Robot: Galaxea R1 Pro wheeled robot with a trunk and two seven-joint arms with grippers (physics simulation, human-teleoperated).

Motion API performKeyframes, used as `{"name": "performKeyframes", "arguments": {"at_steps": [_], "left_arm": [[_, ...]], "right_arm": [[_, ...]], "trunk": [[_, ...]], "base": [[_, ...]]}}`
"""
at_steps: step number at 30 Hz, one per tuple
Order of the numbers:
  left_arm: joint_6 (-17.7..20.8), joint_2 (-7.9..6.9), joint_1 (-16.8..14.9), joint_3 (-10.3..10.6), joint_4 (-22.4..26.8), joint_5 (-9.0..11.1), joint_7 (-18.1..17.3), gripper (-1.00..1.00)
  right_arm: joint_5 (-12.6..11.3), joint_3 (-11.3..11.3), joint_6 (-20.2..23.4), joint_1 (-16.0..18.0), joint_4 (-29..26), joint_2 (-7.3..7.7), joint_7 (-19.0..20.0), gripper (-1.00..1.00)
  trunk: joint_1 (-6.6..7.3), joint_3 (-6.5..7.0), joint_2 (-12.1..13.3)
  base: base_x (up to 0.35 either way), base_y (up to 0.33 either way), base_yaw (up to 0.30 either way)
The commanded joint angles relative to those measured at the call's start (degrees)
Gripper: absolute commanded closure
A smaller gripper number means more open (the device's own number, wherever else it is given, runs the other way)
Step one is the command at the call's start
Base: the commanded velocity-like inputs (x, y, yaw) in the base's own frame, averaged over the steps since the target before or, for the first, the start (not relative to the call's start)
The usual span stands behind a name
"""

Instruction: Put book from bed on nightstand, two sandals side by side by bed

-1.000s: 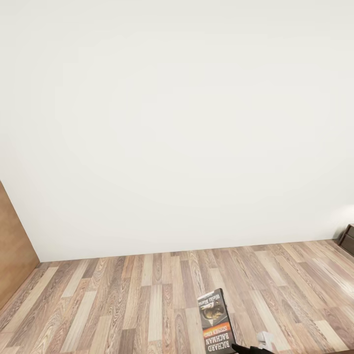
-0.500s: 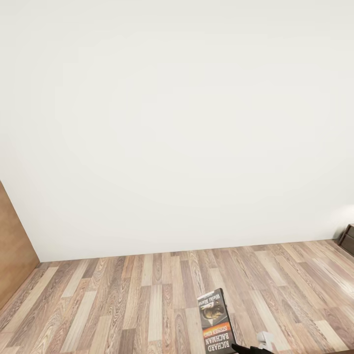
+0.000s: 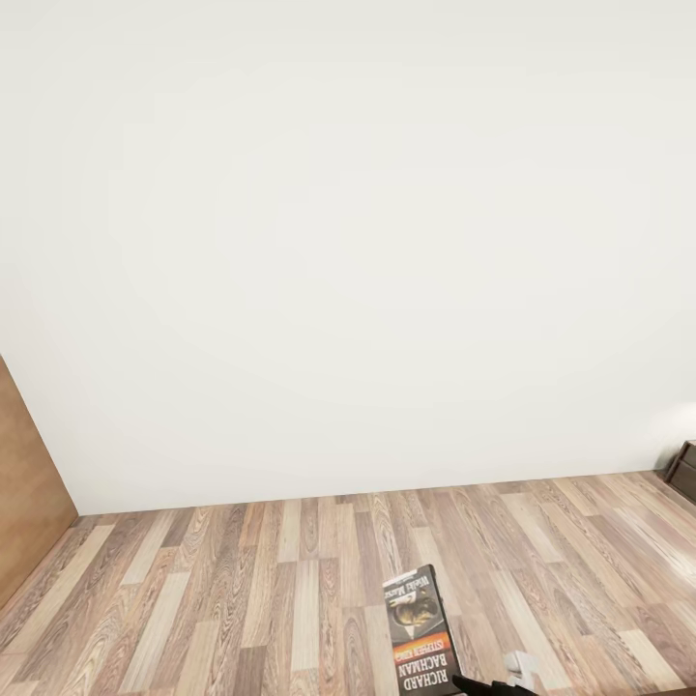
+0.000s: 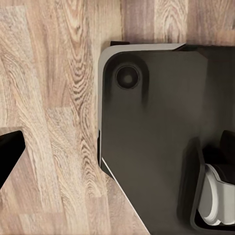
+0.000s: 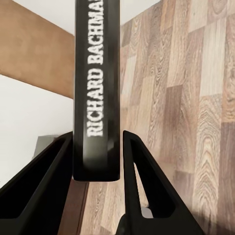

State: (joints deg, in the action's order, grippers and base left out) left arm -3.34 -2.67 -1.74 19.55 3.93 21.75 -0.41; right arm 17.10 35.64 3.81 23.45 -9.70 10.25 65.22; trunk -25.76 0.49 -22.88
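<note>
The book was clamped spine-out between the two black fingers of the right gripper, and in the head view the book hung above the floor, cover up, with the gripper at its near corner. Beyond the book stood a white wall, with a dark cabinet off to the book's right at the wall's foot and a brown panel far to its left. The left gripper's fingertip showed over the floor beside the robot's dark base, but whether that gripper was apart or together could not be told.
</note>
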Motion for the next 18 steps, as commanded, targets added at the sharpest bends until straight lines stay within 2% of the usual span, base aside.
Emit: {"name": "performKeyframes", "arguments": {"at_steps": [1, 5, 13, 18], "left_arm": [[-0.17, -0.01, -0.01, 0.49, -0.04, 0.53, -0.04, -1.0], [-0.17, -0.04, 0.0, 0.54, -0.03, 0.54, -0.05, -1.0], [-0.17, -0.05, -0.01, 0.61, 0.01, 0.5, -0.09, -1.0], [-0.17, -0.06, 0.01, 0.59, 0.02, 0.5, -0.11, -1.0]], "right_arm": [[0.43, 0.52, 0.41, 0.02, -0.05, -0.02, 0.25, 1.0], [0.41, 0.52, 0.41, -0.01, -0.04, 0.07, 1.06, 1.0], [0.49, 0.57, 0.35, -0.13, -0.24, 0.31, 5.22, 1.0], [0.36, 0.66, 0.33, -0.21, -0.29, 1.0, 6.56, 1.0]], "trunk": [[-0.02, -0.02, -0.04], [-0.02, -0.02, -0.04], [-0.02, -0.02, -0.04], [-0.02, -0.02, -0.04]], "base": [[0.0, 0.0, 0.0], [0.0, 0.0, 0.0], [0.0, 0.0, 0.0], [0.0, 0.0, 0.0]]}}
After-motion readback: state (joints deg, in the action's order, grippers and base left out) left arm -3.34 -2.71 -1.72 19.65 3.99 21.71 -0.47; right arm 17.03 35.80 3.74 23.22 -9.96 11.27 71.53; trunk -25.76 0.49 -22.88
